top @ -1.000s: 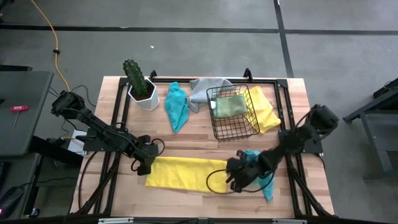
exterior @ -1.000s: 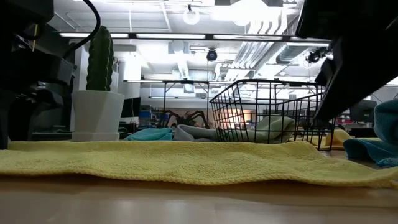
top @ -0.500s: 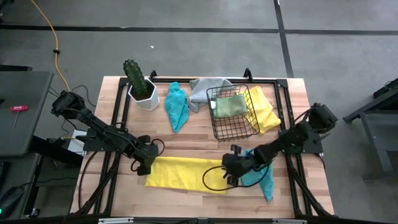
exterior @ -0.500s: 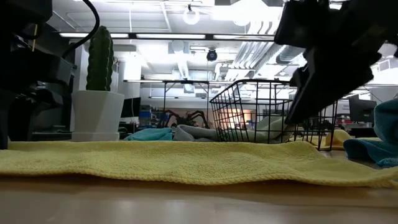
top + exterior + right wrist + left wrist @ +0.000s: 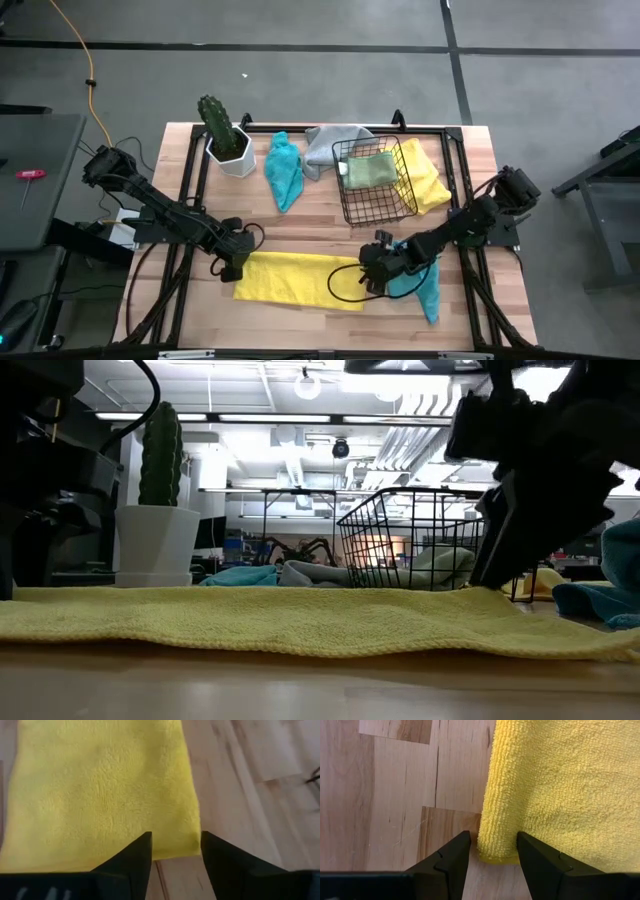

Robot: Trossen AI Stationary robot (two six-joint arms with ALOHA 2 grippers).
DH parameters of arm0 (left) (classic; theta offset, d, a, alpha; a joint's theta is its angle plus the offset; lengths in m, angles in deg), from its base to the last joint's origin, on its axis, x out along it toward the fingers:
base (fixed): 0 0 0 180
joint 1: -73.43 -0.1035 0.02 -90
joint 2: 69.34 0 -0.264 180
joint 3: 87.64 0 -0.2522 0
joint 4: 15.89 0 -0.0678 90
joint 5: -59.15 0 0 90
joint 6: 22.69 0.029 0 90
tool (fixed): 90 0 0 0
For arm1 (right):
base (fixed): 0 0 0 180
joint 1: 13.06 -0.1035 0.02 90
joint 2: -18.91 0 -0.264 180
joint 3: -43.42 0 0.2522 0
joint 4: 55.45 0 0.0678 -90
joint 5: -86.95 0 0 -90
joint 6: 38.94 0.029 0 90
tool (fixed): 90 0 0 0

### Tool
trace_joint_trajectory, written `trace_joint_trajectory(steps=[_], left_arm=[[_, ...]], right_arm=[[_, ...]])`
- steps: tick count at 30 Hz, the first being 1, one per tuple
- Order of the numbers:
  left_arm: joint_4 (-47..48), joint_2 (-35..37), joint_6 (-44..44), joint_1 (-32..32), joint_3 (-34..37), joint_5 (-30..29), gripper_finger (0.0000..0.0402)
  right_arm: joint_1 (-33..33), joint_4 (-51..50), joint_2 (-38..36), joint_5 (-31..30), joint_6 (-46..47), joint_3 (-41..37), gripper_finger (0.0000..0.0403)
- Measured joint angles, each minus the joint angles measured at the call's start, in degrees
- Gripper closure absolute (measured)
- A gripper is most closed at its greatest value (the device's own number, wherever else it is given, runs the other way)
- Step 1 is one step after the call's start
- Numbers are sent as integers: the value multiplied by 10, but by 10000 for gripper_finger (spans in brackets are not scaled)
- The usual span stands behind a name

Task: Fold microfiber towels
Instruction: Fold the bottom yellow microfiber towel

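Observation:
A yellow microfiber towel (image 5: 300, 279) lies folded into a long strip near the table's front edge; in the low view this yellow towel (image 5: 300, 622) spans the foreground. My left gripper (image 5: 233, 268) is open at the strip's left end, its fingers either side of a corner (image 5: 495, 851). My right gripper (image 5: 368, 279) is open at the right end, straddling a corner (image 5: 176, 845). A teal towel (image 5: 427, 287) lies under my right arm. My left gripper points steeply down with its fingers (image 5: 454, 855) on either side of the towel's corner; I cannot tell whether they touch it. My right gripper slants down over the other end's corner with its fingers (image 5: 215, 855) apart; whether they touch the cloth I cannot tell.
A black wire basket (image 5: 352, 205) holding a light green towel (image 5: 369, 170) stands mid-table, with a second yellow towel (image 5: 428, 180) to its right. A grey towel (image 5: 322, 145), another teal towel (image 5: 284, 172) and a potted cactus (image 5: 222, 135) sit along the far side.
My right gripper has moved toward the table's far side and slightly down, still by the yellow towel's right end, rolling a little. The yellow towel has stayed flat.

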Motion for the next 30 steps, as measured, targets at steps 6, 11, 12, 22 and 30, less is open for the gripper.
trace_joint_trajectory(steps=[6, 11, 12, 22, 30], left_arm=[[0, 0, 0, 0, 0, -1, 243], [0, 0, 0, 0, 0, -1, 243], [0, 0, 0, 0, 0, -1, 243], [8, 4, 10, -1, 0, -5, 338], [62, 51, 4, 3, -26, -25, 391]], right_arm=[[12, 13, 41, 15, 14, 2, 257], [17, 13, 41, 10, 27, 2, 270], [17, 13, 41, 11, 26, 2, 275], [16, 10, 41, 12, 30, 2, 390], [10, 3, 24, 3, 24, 3, 398]])
